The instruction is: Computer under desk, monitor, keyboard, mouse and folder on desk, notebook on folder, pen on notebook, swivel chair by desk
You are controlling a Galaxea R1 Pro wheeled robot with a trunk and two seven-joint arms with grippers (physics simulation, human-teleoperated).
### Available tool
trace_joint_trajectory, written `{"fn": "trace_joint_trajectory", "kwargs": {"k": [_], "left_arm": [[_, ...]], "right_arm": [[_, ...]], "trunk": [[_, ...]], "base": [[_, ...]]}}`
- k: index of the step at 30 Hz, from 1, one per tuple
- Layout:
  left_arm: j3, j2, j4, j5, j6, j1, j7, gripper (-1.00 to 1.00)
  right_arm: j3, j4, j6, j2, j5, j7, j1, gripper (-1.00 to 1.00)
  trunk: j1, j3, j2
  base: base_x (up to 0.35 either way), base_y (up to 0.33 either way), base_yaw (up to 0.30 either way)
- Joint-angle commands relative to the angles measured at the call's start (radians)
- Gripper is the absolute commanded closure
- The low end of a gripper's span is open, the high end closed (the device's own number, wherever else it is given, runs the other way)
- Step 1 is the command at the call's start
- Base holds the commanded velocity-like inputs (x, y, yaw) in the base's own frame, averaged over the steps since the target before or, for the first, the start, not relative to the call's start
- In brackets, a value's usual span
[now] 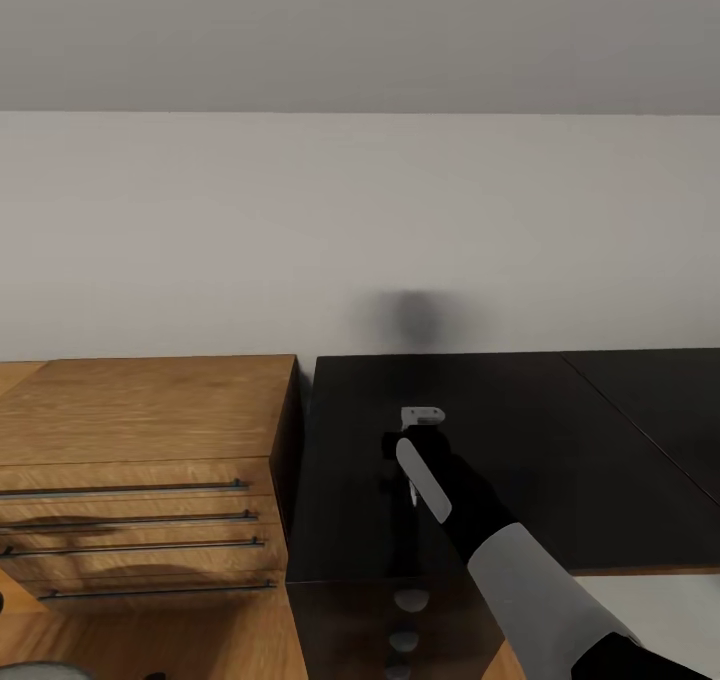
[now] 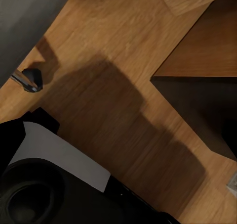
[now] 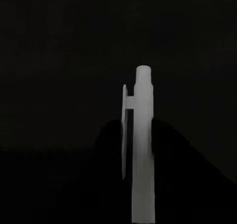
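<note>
Head view has my right end effector [image 1: 420,460] over the glossy black surface [image 1: 600,460], at 6 o'clock just off center, clamped on the white pen [image 1: 424,417]. Right wrist view shows the pen [image 3: 141,150] against that dark top. At 9 o'clock stands a light-wood dresser [image 1: 140,410]. My left end effector's state I cannot tell.

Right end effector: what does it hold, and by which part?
The right end effector holds the white pen by its lower barrel; the clip end sticks out.
</note>
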Motion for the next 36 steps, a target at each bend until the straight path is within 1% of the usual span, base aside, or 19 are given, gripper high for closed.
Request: {"fn": "trace_joint_trajectory", "kwargs": {"k": [1, 26, 29, 36], "left_arm": [[0.002, 0.0, -0.001, 0.008, 0.007, 0.0, -0.002, -1.0], [0.003, 0.0, -0.001, 0.005, 0.005, 0.0, -0.003, -1.0], [0.003, -0.001, -0.001, 0.006, 0.005, 0.0, -0.003, -1.0], [0.002, -0.002, -0.001, 0.005, 0.004, 0.0, -0.003, -1.0]], "right_arm": [[0.003, -0.001, -0.001, 0.0, -0.015, -0.012, -0.001, 1.0], [0.002, -0.001, -0.001, -0.002, -0.013, -0.012, -0.001, 1.0], [0.002, -0.001, 0.0, -0.002, -0.013, -0.012, -0.001, 1.0], [0.001, -0.001, -0.001, -0.002, -0.014, -0.012, -0.001, 1.0]], "trunk": [[0.0, -0.001, 0.0], [0.0, -0.001, 0.0], [-0.012, 0.009, 0.021], [-0.012, 0.009, 0.021]], "base": [[0.0, 0.0, 0.0], [0.0, 0.0, 0.0], [0.0, 0.0, 0.0], [0.0, 0.0, 0.0]]}}
